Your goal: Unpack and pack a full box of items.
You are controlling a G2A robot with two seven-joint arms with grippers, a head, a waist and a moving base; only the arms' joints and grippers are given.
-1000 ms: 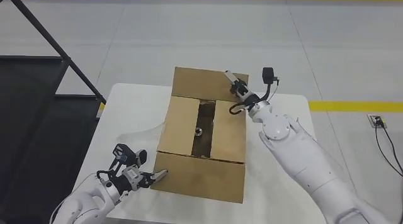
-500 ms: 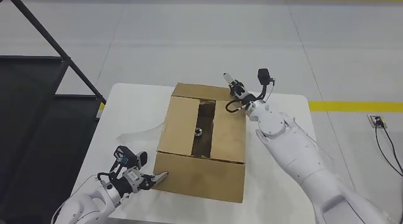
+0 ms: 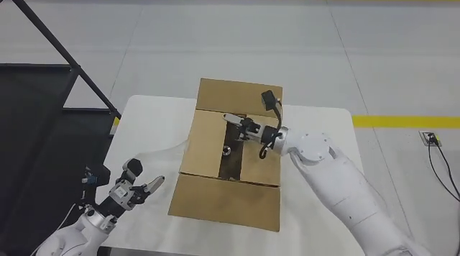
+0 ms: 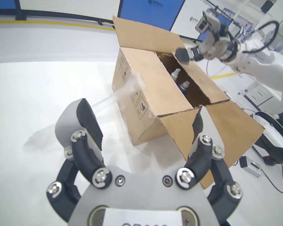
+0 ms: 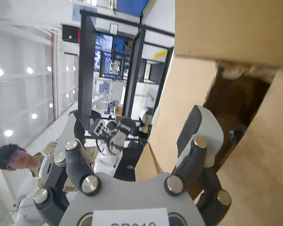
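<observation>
Cardboard box (image 3: 226, 155): stood on the white desk (image 3: 144, 134), top flaps partly parted, directly beneath the right hand (image 3: 236, 124) and just ahead of the left hand (image 3: 144, 177). Bottles (image 4: 179, 78): stood upright inside, below the right hand. Right hand: fingers spread, empty, hung over the gap. Left hand: fingers spread, empty, apart from the box.

White-shelled arms (image 3: 345, 184), black linkages (image 4: 85, 152), silver screws (image 4: 100, 178), pale-backed black-padded jaws.

White table (image 3: 147, 134), cardboard box (image 3: 208, 137) standing on it
</observation>
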